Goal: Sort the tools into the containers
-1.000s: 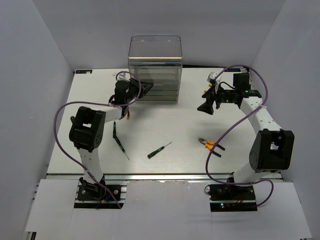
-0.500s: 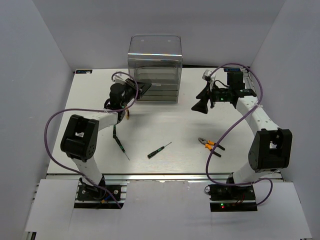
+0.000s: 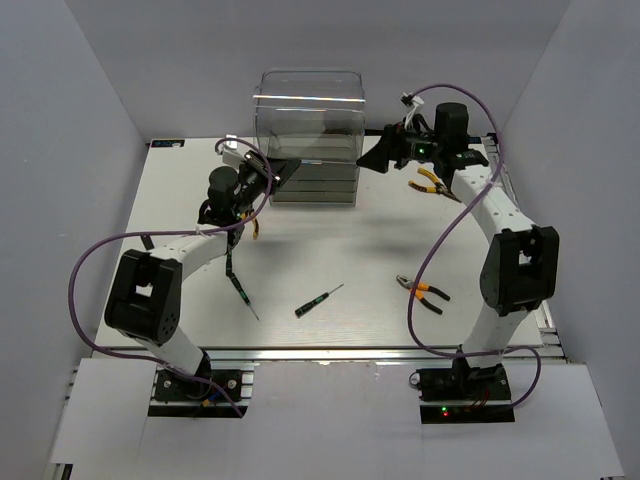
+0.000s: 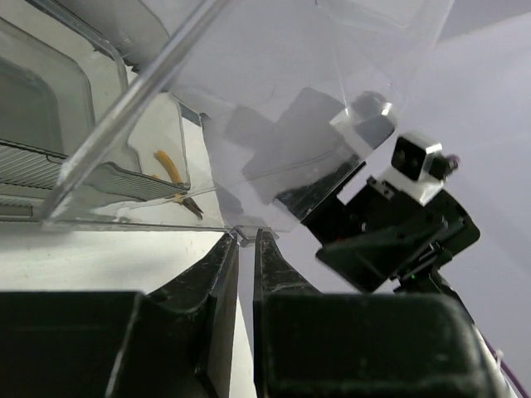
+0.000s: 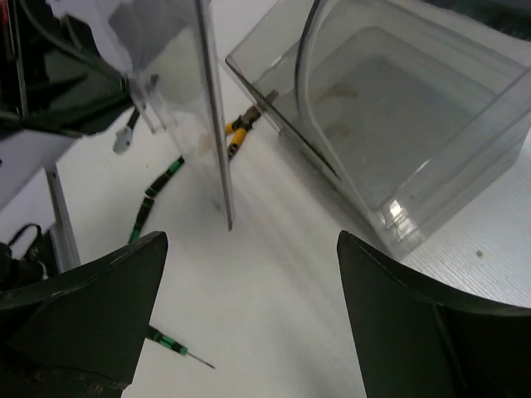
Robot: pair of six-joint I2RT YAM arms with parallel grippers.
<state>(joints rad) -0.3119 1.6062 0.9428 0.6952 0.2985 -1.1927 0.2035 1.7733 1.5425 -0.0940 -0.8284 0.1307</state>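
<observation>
Wide white tabletop (image 3: 330,250), and the smoky clear box (image 3: 308,120) stands at twelve o'clock. The box's clear lid is being lifted, and the left pincer (image 4: 246,249) is clamped tight on that lid's thin rim. The right pincer (image 3: 370,158) hangs at the box's three o'clock, jaws spread wide, holding nothing. Loose pliers (image 3: 422,291) lie at four o'clock, a second pair (image 3: 430,181) at two. One screwdriver (image 3: 318,300) lies at six, another screwdriver (image 3: 238,283) at eight.
</observation>
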